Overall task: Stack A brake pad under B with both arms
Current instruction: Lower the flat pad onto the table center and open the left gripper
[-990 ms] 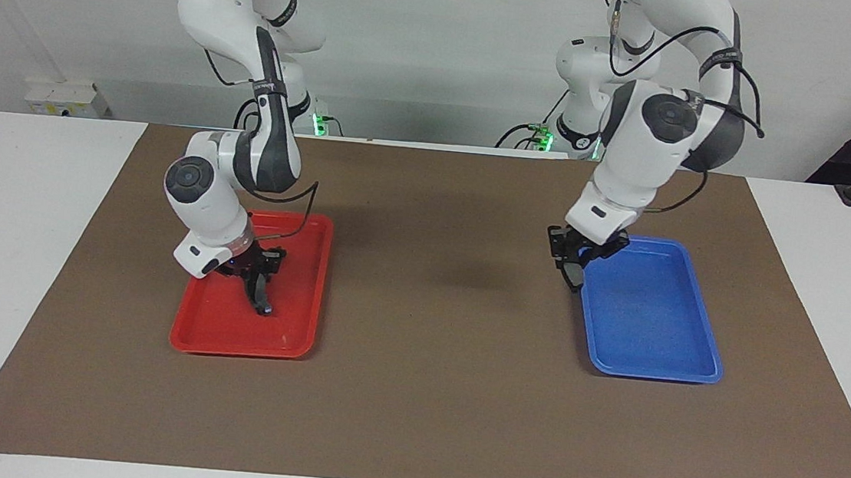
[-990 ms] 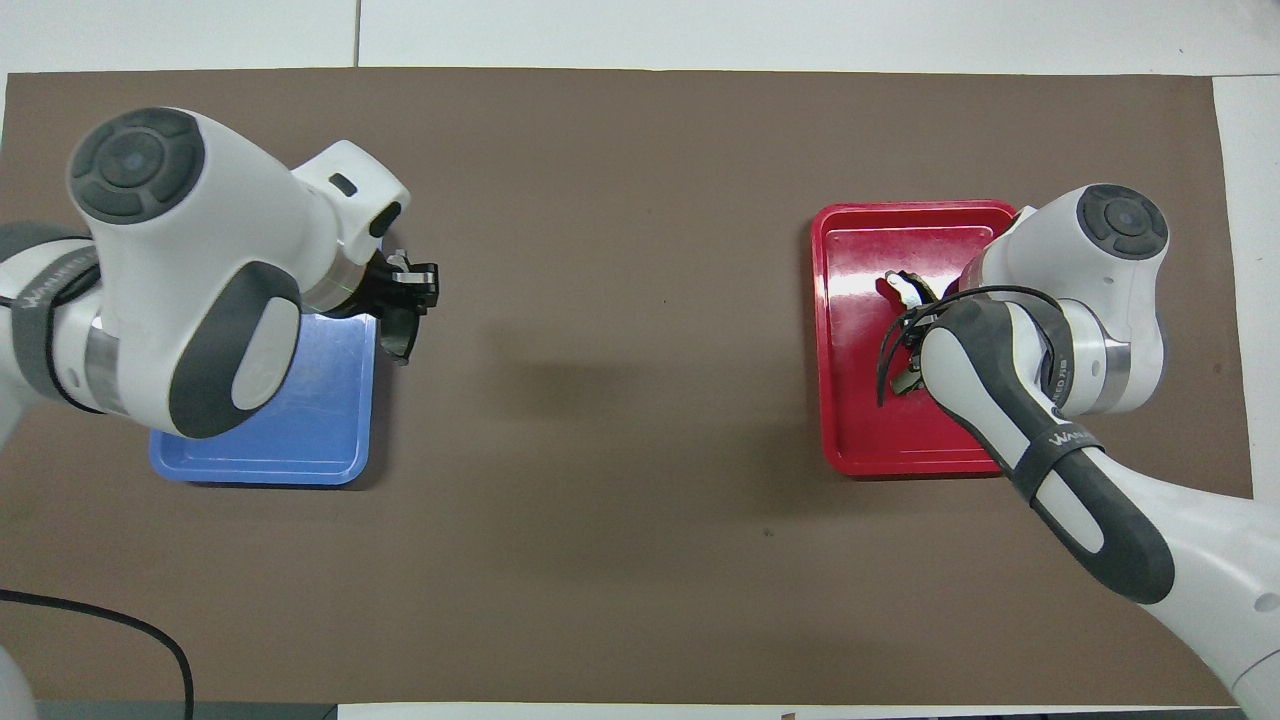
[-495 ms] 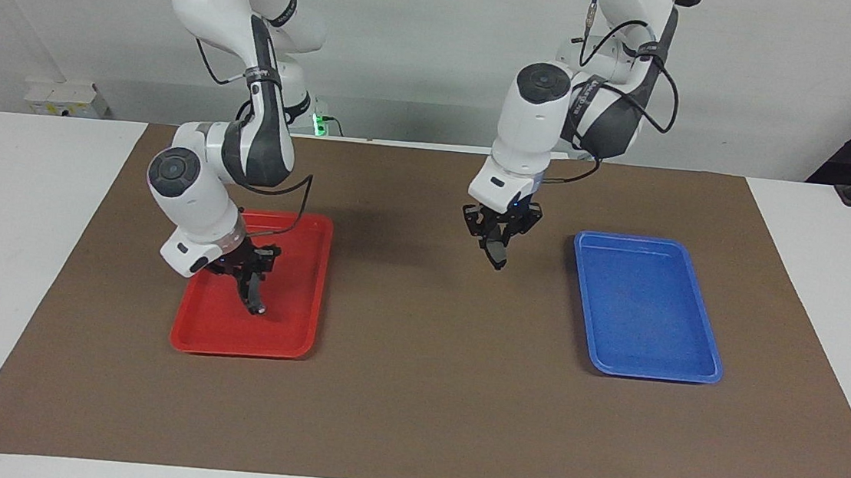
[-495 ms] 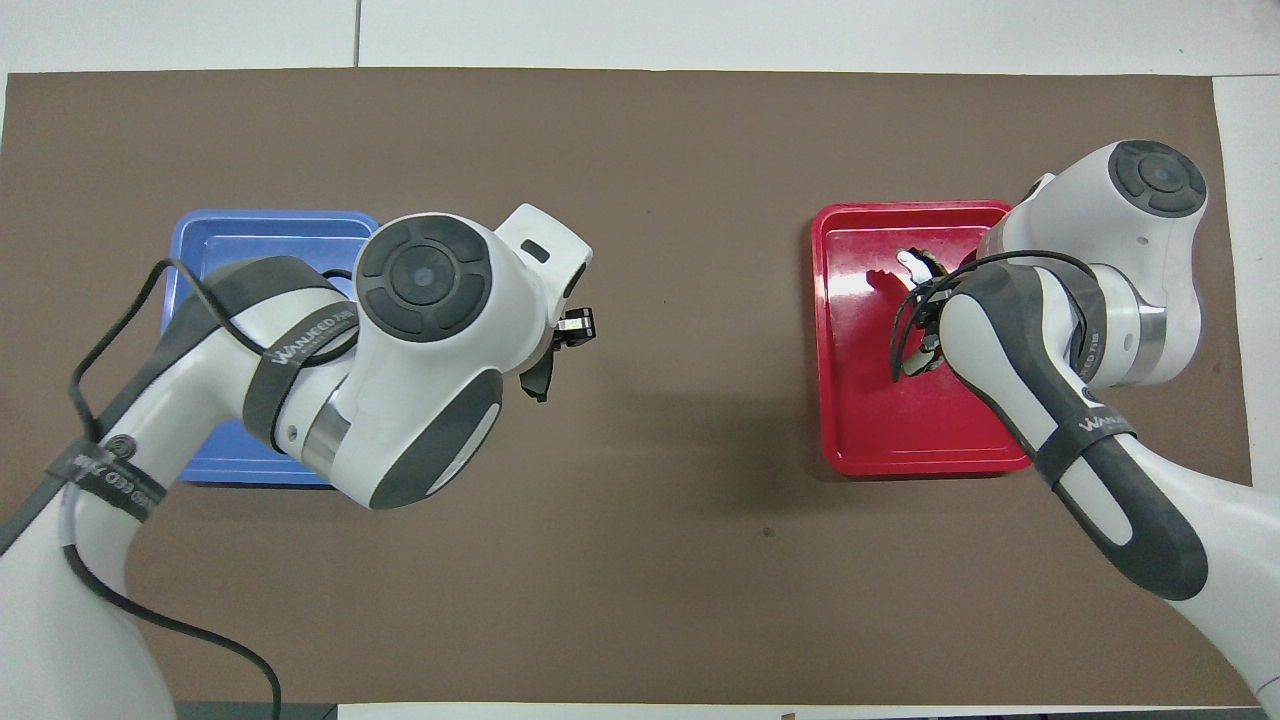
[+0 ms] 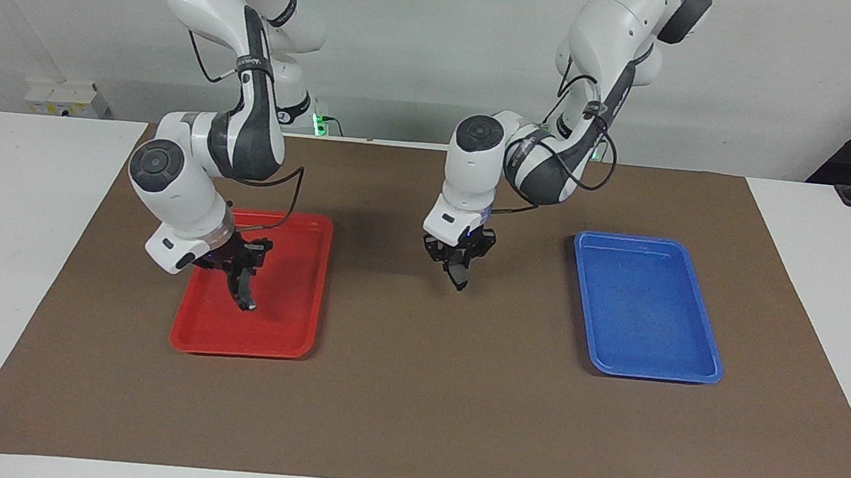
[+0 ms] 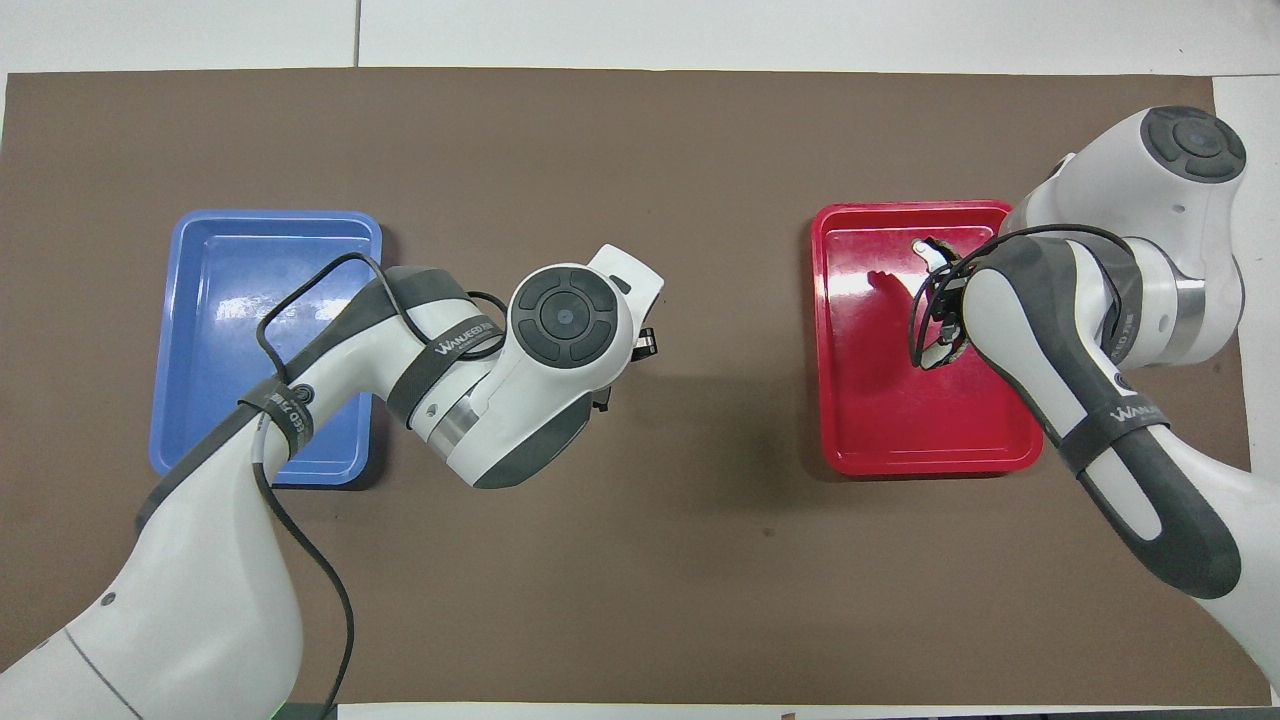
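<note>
My left gripper is shut on brake pad A, a short dark grey pad that hangs point-down just above the brown mat, between the two trays. In the overhead view the left wrist hides it. My right gripper is shut on B, the long curved black pad, and holds it on end over the red tray. B's end with the pale mark shows in the overhead view, and the right arm hides part of B there.
The blue tray lies bare toward the left arm's end of the mat, also seen in the overhead view. The red tray lies toward the right arm's end. White table surrounds the mat.
My left gripper has carried pad A from the blue tray's edge to over the mat's middle and lowered it. My right gripper has lifted B a little over the red tray.
</note>
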